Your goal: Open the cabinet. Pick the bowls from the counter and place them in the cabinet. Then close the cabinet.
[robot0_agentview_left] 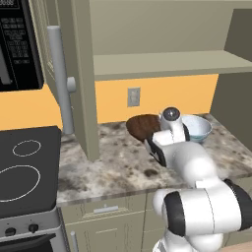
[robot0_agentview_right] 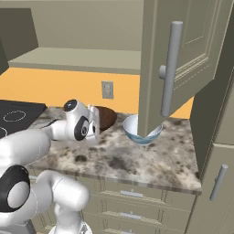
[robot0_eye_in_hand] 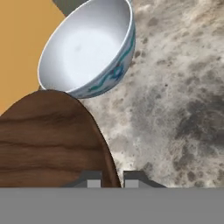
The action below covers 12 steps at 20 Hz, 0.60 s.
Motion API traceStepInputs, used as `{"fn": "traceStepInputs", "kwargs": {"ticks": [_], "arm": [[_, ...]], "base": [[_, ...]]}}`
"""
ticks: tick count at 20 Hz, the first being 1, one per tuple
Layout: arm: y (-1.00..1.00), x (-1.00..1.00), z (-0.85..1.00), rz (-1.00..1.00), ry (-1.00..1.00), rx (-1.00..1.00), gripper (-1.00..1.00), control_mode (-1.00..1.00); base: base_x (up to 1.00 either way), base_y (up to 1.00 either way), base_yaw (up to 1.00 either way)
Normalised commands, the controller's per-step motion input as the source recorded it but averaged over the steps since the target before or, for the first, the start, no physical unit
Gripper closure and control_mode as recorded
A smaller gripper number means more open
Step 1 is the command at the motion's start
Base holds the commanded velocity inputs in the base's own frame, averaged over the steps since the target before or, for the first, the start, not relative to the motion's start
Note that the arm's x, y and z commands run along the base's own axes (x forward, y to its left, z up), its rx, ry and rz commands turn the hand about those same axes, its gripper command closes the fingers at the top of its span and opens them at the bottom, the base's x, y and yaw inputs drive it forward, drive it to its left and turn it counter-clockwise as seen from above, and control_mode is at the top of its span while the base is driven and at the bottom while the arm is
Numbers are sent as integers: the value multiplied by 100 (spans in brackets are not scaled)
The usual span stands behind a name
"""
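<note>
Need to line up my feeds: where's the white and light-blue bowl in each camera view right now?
Left base view: white and light-blue bowl right of centre, behind the arm, on the counter.
Right base view: centre, partly behind the open cabinet door.
Hand view: upper left.
Shared landmark: the wooden bowl beside it.

A home kitchen: a black stove top [robot0_agentview_left: 27, 167] with white rings, a microwave [robot0_agentview_left: 17, 44] above it, a speckled stone countertop [robot0_agentview_right: 151, 160] over drawers [robot0_agentview_right: 132, 194], tall wall cabinets [robot0_agentview_right: 183, 64] with bar handles, and a wall outlet [robot0_agentview_left: 133, 97].
</note>
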Motion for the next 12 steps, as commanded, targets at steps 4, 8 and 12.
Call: {"fn": "traceStepInputs", "kwargs": {"ticks": [4,8,12], "arm": [[0,-35,49,-12,0,0,100,-100],[0,-44,39,-7,0,0,100,-100],[0,-59,46,-2,0,0,100,-100]], "base": [[0,0,0],[0,0,0],[0,0,0]]}}
